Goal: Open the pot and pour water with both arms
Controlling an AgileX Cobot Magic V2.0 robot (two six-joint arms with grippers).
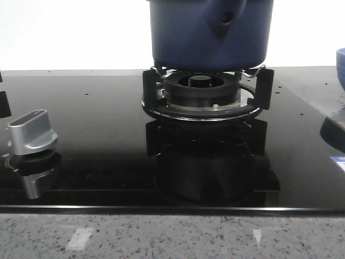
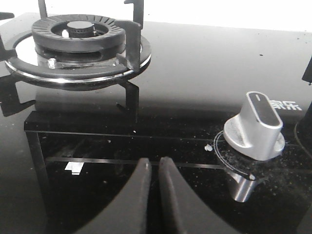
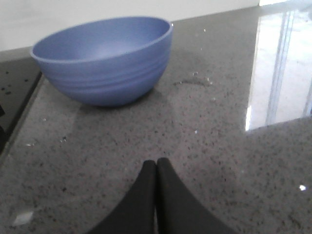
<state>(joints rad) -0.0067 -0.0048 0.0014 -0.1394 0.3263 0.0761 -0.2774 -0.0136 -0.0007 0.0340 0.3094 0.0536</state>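
The dark navy-blue pot stands on the burner grate at the top middle of the front view. Its handle stub with a round hole faces the camera. The pot's top is cut off by the frame, so no lid shows. Neither gripper shows in the front view. My left gripper is shut and empty, low over the black glass hob, near the front of the burner. My right gripper is shut and empty over the grey stone counter, in front of a blue bowl.
A silver control knob sits on the hob at the left, and shows close beside my left gripper in the left wrist view. The blue bowl shows at the right edge of the front view. The speckled counter edge runs along the front.
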